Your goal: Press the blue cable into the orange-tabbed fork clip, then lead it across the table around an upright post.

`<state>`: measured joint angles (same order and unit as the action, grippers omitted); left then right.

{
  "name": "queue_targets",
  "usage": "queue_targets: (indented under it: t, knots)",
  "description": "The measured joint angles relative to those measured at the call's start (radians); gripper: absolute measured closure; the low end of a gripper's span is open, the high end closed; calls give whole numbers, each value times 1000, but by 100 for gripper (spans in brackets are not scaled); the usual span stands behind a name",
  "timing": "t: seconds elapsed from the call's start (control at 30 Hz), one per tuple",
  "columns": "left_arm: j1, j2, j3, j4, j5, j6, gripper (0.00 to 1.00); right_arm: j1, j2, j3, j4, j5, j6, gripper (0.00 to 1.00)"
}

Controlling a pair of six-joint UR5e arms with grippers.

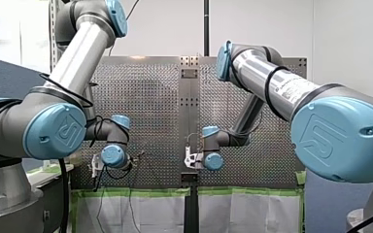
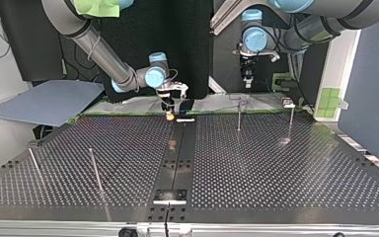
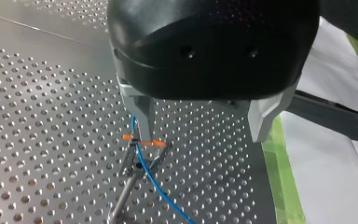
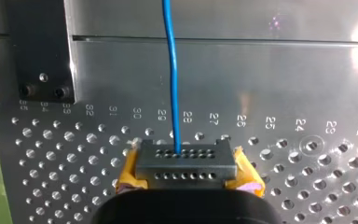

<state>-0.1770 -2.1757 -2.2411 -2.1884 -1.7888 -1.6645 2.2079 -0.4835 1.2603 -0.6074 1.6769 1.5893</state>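
The black-housed left gripper [image 3: 203, 135] is held wide open, metal fingers [image 3: 142, 116] apart. Just under one fingertip the thin blue cable [image 3: 145, 169] is seated in the orange-tabbed metal fork clip [image 3: 142, 141], slanting onward away from the gripper. Its end is clamped, by a grey perforated block [image 4: 186, 158], between the right gripper's [image 4: 186, 176] yellow pads [image 4: 129, 175], pointing straight ahead.

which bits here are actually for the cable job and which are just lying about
For the job: blue cable, fork clip, posts, end block clamped in right gripper, left gripper open by the clip.
Lying about: grey sheet, green tape.
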Motion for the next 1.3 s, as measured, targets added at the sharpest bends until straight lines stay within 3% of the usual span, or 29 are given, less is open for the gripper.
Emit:
queue_targets:
  t: [0.23,0.5,1.0,1.3]
  knots:
    - [-9,0,5,32,55,26,0,-3,14,0,-3,0,-1,100]
    - [-34,0,59,17,107,-1,0,-7,17,-1,-7,0,-2,100]
    - [-79,-6,144,7,104,-92,0,-6,18,-2,-8,-1,-4,100]
    - [-91,-76,233,-26,85,-107,0,-4,18,-3,-5,-2,-2,100]
